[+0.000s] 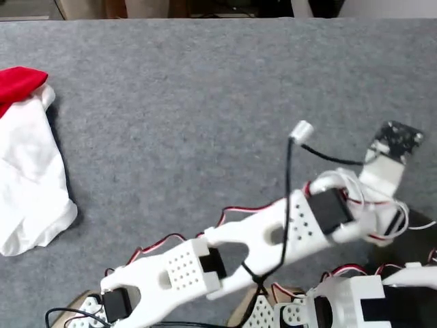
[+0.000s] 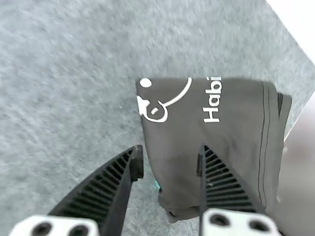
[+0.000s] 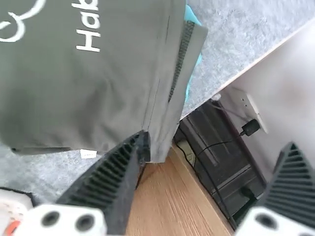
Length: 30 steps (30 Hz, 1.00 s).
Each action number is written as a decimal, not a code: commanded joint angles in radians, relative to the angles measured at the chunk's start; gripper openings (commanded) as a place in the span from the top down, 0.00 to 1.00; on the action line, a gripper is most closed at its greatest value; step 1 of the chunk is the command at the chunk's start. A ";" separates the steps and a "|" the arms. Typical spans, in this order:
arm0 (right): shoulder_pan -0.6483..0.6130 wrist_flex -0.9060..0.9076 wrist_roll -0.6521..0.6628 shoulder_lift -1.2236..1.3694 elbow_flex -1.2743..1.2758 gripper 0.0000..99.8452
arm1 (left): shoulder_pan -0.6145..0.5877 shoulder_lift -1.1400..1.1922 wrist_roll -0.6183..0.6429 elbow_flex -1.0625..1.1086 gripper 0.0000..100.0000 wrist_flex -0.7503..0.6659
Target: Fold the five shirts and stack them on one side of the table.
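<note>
Left gripper (image 2: 170, 160) fingers stand half apart, holding nothing, straddling the folded dark shirt (image 2: 221, 147) edge; right gripper (image 3: 217, 146) gapes wide, 1 finger at its hem. The shirt looks stacked on a teal shirt (image 3: 193, 73), so lift straight up, snagging nothing

The table (image 1: 205, 82) is covered with rough grey felt. The dark shirt (image 2: 246, 128) and white shirt (image 1: 31, 178) are made of soft, matt cloth.

Wooden board (image 3: 167, 204), wall socket (image 3: 244, 104)
</note>
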 commanded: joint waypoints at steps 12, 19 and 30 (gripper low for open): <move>-0.302 0.175 -0.031 -0.012 -0.108 0.95 | -0.535 -0.088 -0.135 -0.141 0.95 0.368; -0.460 0.176 -0.026 -0.091 0.044 0.95 | -0.950 -0.136 -0.264 0.005 0.98 0.373; -0.820 0.172 -0.032 -0.288 0.240 0.95 | -1.600 -0.412 -0.517 0.683 0.94 0.371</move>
